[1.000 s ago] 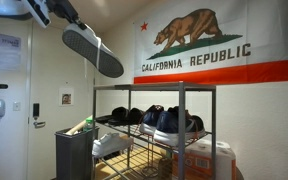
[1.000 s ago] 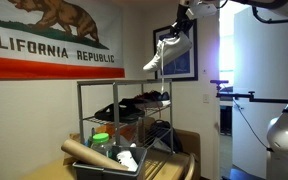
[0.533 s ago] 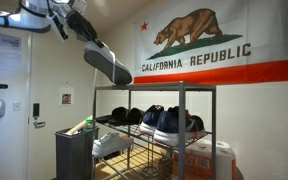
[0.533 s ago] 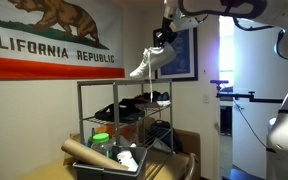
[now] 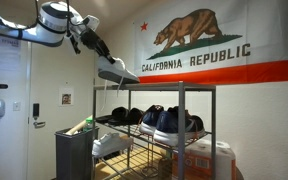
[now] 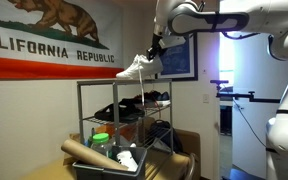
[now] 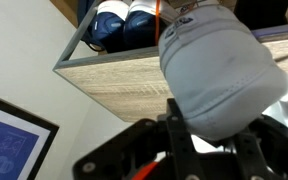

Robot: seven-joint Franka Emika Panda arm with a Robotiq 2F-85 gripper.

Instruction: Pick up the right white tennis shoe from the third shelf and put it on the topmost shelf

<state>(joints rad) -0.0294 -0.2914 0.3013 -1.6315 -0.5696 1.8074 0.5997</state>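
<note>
My gripper (image 5: 97, 48) (image 6: 156, 48) is shut on the heel of the right white tennis shoe (image 5: 117, 71) (image 6: 135, 69). The shoe hangs nearly level just above the end of the topmost shelf (image 5: 169, 87) (image 6: 104, 83); whether its sole touches the board I cannot tell. In the wrist view the white heel (image 7: 222, 72) fills the space between my dark fingers (image 7: 181, 128), with the wooden top board (image 7: 114, 88) under and beyond it. The third shelf (image 5: 144, 158) lies low in the rack, with a white shoe (image 5: 110, 144) on its near end.
Dark navy sneakers (image 5: 164, 122) (image 7: 124, 24) sit on the tier under the top. A grey bin (image 5: 75, 152) (image 6: 106, 164) with a green-lidded bottle stands beside the rack. A flag (image 5: 199, 45) hangs on the wall behind, and a framed blue poster (image 6: 182, 58) is close to my arm.
The arm has come down and toward the rack with the shoe. The shoe has swung from steeply tilted, high above the rack, to nearly level just over the top shelf.
</note>
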